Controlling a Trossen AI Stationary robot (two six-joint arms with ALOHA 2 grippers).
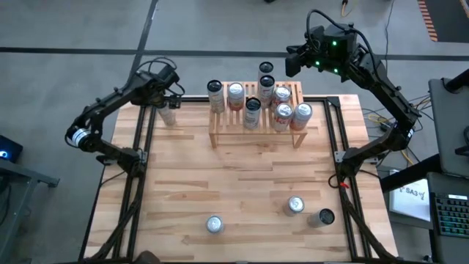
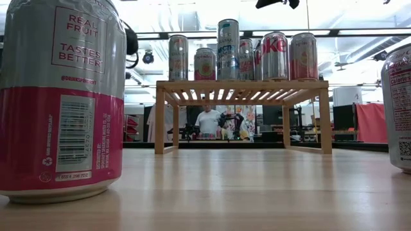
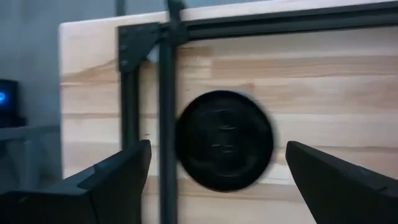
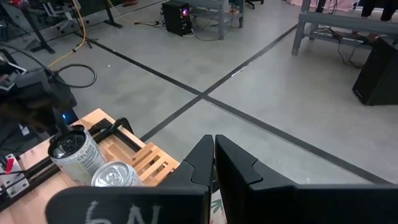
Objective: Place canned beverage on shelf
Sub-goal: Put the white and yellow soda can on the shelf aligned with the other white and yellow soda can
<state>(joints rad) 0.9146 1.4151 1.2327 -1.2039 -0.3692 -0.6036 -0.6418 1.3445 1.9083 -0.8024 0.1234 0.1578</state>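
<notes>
- High view: I count about eight cans already on the shelf (image 1: 255, 126), which sits at the far middle of the tabletop (image 1: 242, 183). Three cans are left along the near edge: a silver-topped can (image 1: 214, 224), a second silver can (image 1: 294, 206) and a dark-topped can (image 1: 325, 217) just beside it. One more, the pale can (image 1: 169, 114), stands at the far left corner. My judgement: the task is well over half done.
- High view, arms: my left end effector (image 1: 167, 103) hovers directly over that pale can. My right end effector (image 1: 293, 62) hangs beyond the far edge, past the shelf's right end, carrying nothing.
- Low view: the shelf top (image 2: 241, 84) looks crowded; the only free slats I can make out are toward its left end.
- Left wrist view: the left fingers (image 3: 118, 171) stand wide open on either side of a dark round can top (image 3: 224, 140), not touching it. A black frame rail (image 3: 166, 124) runs just beside the can, so clearance on that side is tight.
- Right wrist view: the right fingers (image 4: 205, 158) are pressed shut, empty, above the shelf's end.
</notes>
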